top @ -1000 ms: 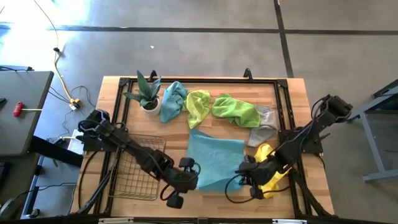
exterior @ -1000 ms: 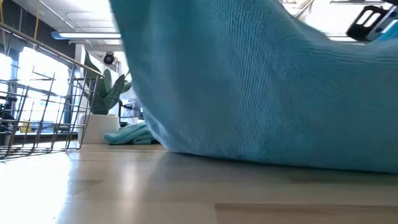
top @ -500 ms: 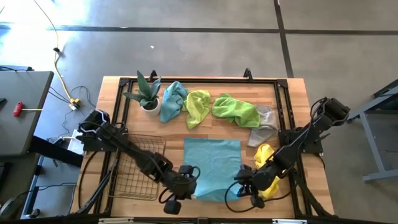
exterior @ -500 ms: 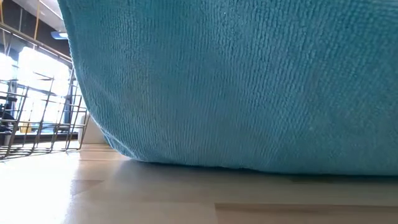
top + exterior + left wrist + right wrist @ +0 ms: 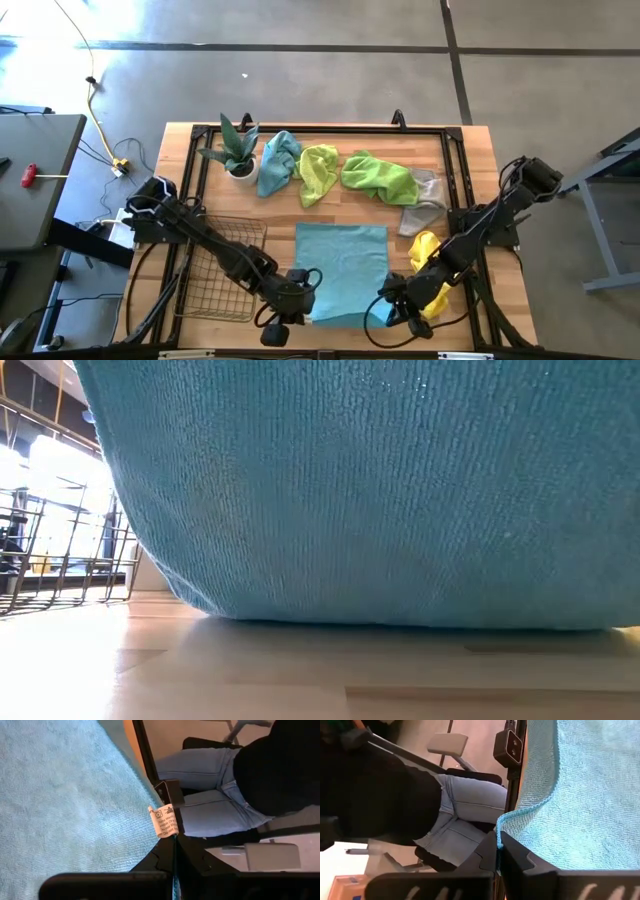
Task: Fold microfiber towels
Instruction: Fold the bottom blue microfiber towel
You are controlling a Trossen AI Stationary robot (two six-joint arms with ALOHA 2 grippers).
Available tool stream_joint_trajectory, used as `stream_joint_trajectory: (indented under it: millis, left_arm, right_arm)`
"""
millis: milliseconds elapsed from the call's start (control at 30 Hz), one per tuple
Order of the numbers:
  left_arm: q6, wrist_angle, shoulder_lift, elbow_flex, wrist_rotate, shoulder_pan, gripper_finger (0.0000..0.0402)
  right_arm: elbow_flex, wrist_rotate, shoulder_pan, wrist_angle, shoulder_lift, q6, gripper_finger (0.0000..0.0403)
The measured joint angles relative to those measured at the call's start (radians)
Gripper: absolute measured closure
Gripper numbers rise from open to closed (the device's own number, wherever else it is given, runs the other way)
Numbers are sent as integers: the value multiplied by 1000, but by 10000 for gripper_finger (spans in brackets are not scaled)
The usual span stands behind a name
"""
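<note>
A teal microfiber towel (image 5: 342,268) lies spread out square in the middle of the table. My left gripper (image 5: 298,312) is shut on its near left corner, and my right gripper (image 5: 386,308) is shut on its near right corner. The low view is filled by this towel (image 5: 380,490), raised at its near edge and sloping down to the tabletop. More towels lie crumpled along the far side: teal (image 5: 277,160), lime green (image 5: 319,172), green (image 5: 378,177) and pale grey (image 5: 425,198). A yellow one (image 5: 430,268) lies under my right arm. My left gripper pinches the teal towel's near left corner (image 5: 157,840) between its two fingers, right beside the white care label (image 5: 163,822). The fingers slant down from the left side. The corner is held above the table; the far part of the cloth lies flat. My right gripper pinches the near right corner (image 5: 503,822) between its two fingers, at the hemmed edge. It comes slanting down from the right side. That corner is raised, and the cloth runs from it down onto the table.
A dark wire basket (image 5: 222,270) sits under my left arm at the near left. A small potted plant (image 5: 236,152) stands at the far left. A person in jeans (image 5: 210,785) sits just beyond the table's near edge.
Both grippers have drawn the towel's near corners toward the table's near edge. The towel, skewed and partly lifted a second ago, now lies spread out square, with its near edge held up close to the low camera.
</note>
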Motion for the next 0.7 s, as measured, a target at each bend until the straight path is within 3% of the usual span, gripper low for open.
stream_joint_trajectory:
  millis: [167, 433, 700]
  left_arm:
    - [56, 0, 0, 0, -24, 6, 401]
    - [191, -115, 0, 0, -175, 61, 401]
    - [203, -252, 0, -4, -357, 158, 401]
  right_arm:
    - [0, 34, -4, -28, 0, -79, 402]
    - [0, 160, -90, -268, 0, -123, 402]
    - [0, 280, -224, -476, 0, -182, 402]
